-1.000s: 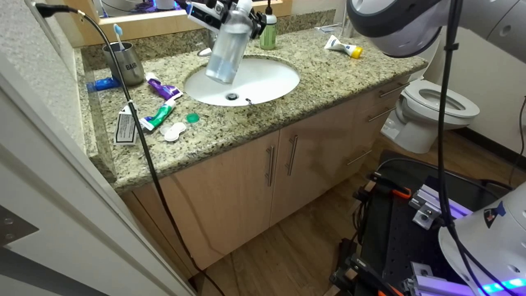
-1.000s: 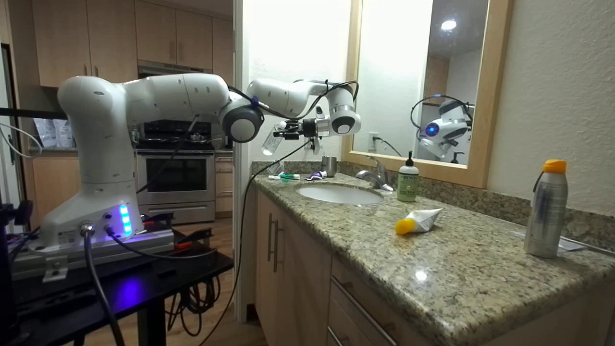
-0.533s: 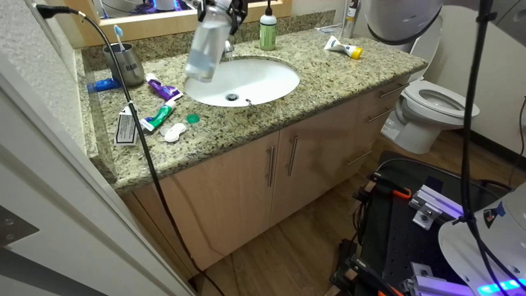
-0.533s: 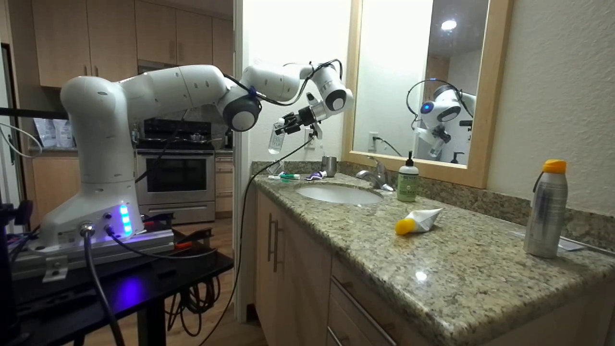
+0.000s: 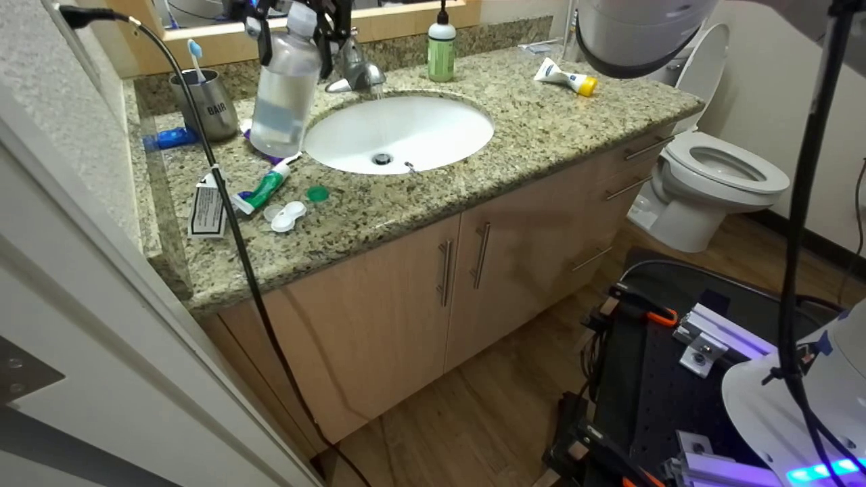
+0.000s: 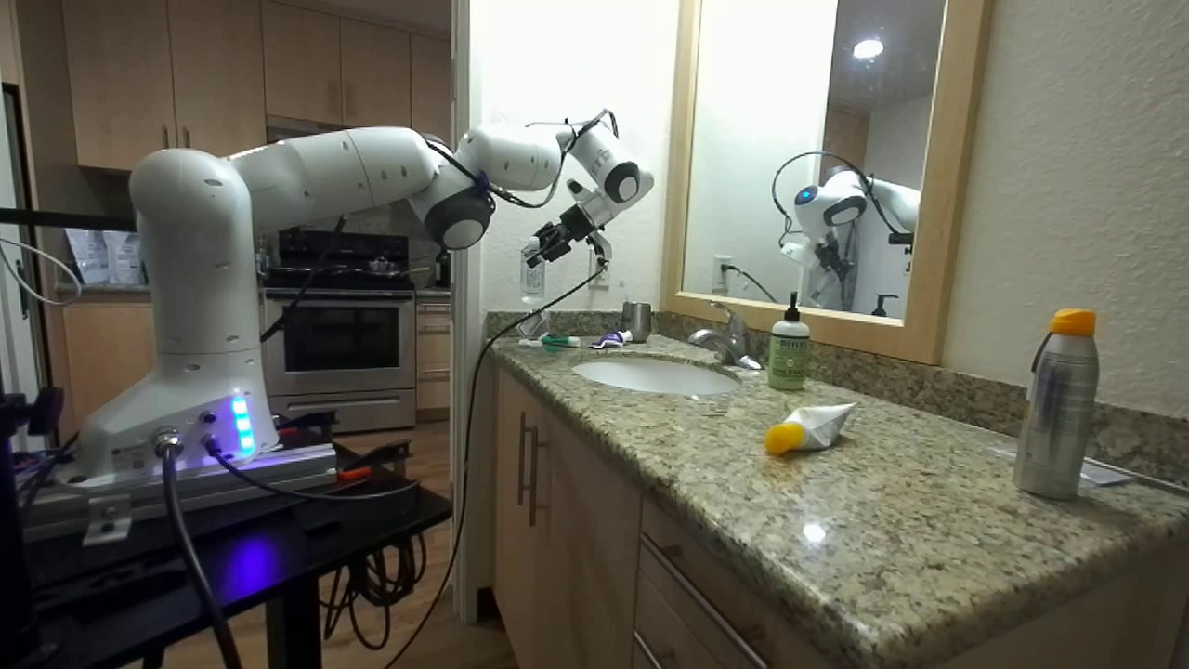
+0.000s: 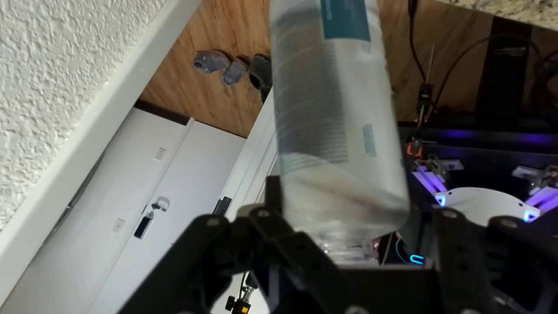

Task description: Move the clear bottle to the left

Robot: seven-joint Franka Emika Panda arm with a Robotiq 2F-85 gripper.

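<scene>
The gripper (image 5: 295, 53) grasps the clear bottle (image 5: 283, 98) high up, with its fingers (image 5: 265, 49) to either side of the neck and shoulder. The clear bottle hangs in the air above the tabletop (image 5: 399, 203), cap up. In an exterior view it leans a little, its base just left of the sink (image 5: 446, 128), and hides part of the purple tube (image 5: 273, 160). In an exterior view with the whole arm (image 6: 334, 172) in sight, it looks nearly upright. In the wrist view it is blurred and close.

The cup (image 5: 215, 111) stands at the left of the tabletop with a toothbrush (image 5: 195, 54) in it; a blue tube (image 5: 174, 138) lies just beside it. Nearer the front lie a green tube (image 5: 267, 186), a green disc (image 5: 316, 194) and a white case (image 5: 289, 216). The soap (image 5: 441, 57) stands behind the sink, right of the faucet (image 5: 355, 67). Farther right lies a white tube (image 5: 563, 77) with a yellow cap. In an exterior view, a metal can (image 6: 1057, 418) with an orange cap stands upright.
</scene>
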